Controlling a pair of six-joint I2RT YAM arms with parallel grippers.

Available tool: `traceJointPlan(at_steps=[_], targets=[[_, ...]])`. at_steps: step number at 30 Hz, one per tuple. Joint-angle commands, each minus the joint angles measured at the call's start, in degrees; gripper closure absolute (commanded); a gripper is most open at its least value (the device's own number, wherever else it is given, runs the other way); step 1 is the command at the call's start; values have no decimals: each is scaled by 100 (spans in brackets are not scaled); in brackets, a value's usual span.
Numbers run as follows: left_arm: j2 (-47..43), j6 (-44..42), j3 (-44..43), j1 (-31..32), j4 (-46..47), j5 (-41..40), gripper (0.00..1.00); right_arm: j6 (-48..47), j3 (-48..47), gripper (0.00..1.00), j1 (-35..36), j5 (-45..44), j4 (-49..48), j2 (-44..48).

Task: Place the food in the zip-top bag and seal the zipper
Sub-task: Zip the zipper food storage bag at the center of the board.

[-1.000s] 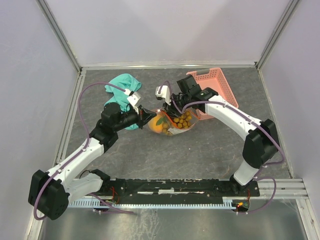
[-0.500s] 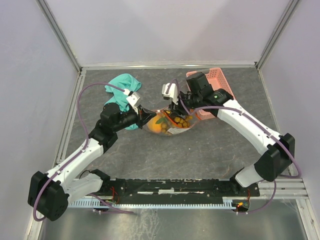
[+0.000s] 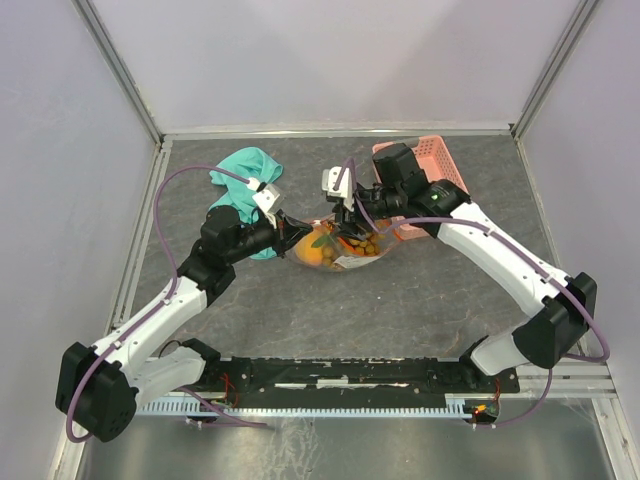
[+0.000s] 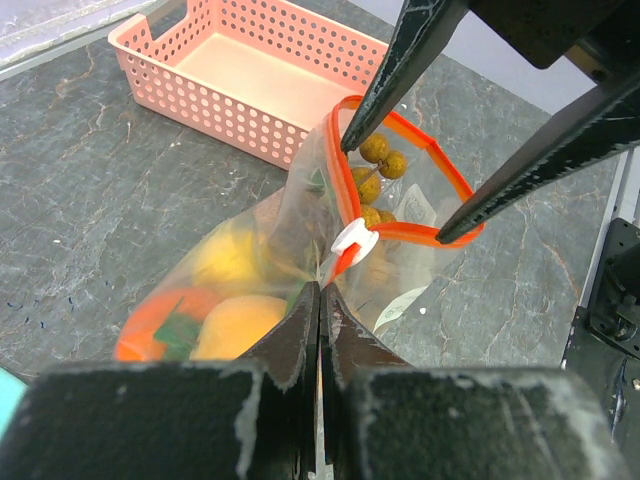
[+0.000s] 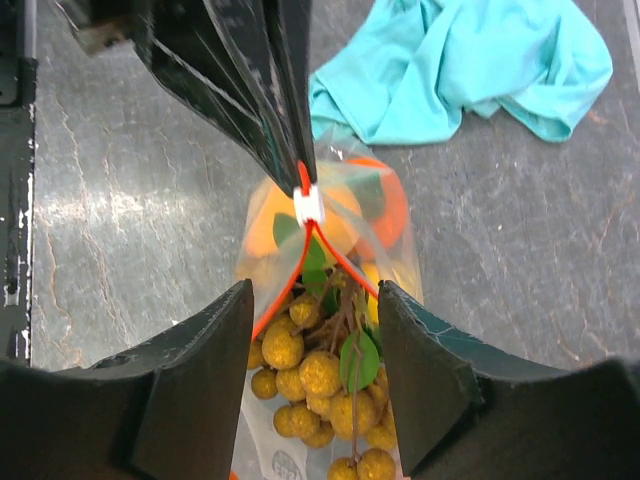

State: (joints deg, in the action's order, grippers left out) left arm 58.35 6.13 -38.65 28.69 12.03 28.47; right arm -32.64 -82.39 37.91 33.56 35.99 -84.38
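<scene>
Two claws meet over the bag, which sits on the table between the teal cloth and the pink basket (fruit already inside). The left claw is clenched on the bag's corner just below the white slider. The right claw hangs spread wide, a finger at either side of the gaping red zipper.

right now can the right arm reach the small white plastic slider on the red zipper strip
Probably yes: the open right gripper straddles the zipper, slider just ahead, though left gripper crowds it.
</scene>
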Motion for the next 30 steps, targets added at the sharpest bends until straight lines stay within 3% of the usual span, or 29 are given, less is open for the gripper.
traceJointPlan(at_steps=[1,8,19,27,30], targets=[[-52,273,-178,1,273,-9,97,99,-395,40,187,342,-550,82],[-51,292,-177,4,273,-21,97,92,-457,45,352,320,-828,-153],[-4,317,-239,-1,292,27,97,-185,-518,61,367,227,-593,-529],[1,327,-214,4,312,-65,97,-341,-664,98,371,161,-355,-537],[25,285,-196,-2,346,-49,92,-357,-736,99,370,227,-290,-552]])
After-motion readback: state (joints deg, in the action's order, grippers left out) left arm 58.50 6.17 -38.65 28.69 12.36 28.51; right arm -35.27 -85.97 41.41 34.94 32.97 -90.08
